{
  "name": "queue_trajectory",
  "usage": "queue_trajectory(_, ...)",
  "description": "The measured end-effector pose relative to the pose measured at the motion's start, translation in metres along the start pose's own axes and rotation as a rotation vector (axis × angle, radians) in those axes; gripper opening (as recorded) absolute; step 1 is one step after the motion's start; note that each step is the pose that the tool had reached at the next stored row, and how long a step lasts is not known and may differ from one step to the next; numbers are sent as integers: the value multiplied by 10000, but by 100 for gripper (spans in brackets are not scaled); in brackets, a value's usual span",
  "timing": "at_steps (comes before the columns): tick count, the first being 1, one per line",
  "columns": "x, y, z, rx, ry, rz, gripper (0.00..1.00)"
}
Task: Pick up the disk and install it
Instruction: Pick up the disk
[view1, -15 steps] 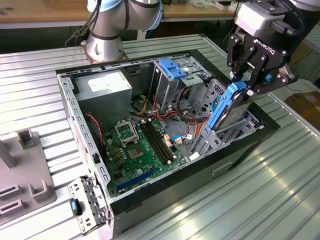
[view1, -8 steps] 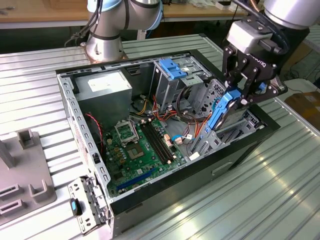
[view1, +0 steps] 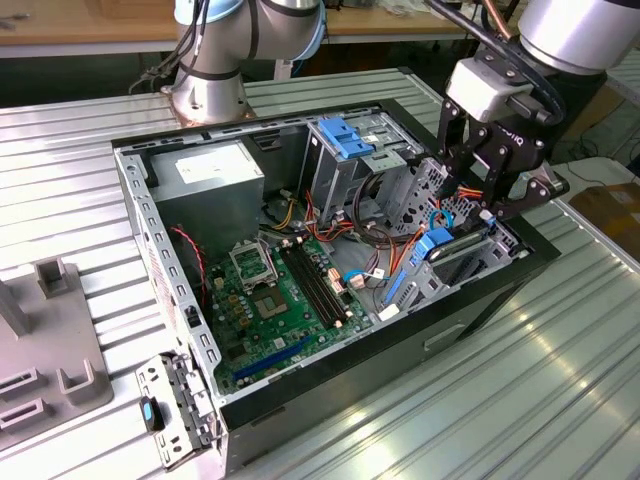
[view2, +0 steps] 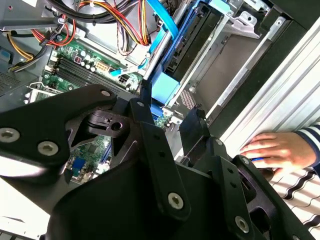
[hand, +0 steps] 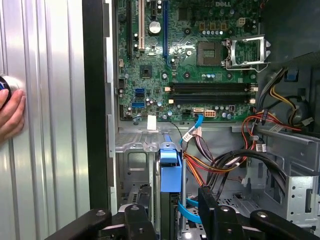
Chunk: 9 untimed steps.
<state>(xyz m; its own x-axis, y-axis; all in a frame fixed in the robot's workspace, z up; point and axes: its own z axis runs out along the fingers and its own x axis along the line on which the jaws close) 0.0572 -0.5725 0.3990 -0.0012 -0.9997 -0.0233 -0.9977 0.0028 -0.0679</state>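
Blue-railed, the disk (hand: 170, 172) stands on edge in the drive bay (hand: 131, 167) between my gripper's (hand: 172, 202) spread fingers (hand: 209, 200), apparently ungripped; I judge installation half-done, wanting a straight, square press home.

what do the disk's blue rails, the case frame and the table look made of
The blue rails on the disk look like moulded plastic: uniform colour, soft sheen. The case frame looks like bare sheet steel, dull grey with punched holes. The table seems ribbed aluminium, pale and matte, though painted metal is possible.
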Motion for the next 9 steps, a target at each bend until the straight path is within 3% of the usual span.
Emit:
queue_trajectory(7, 0, 0, 4, 0, -1, 0, 50)
queue_trajectory(9, 3, 5, 69, 0, -1, 0, 50)
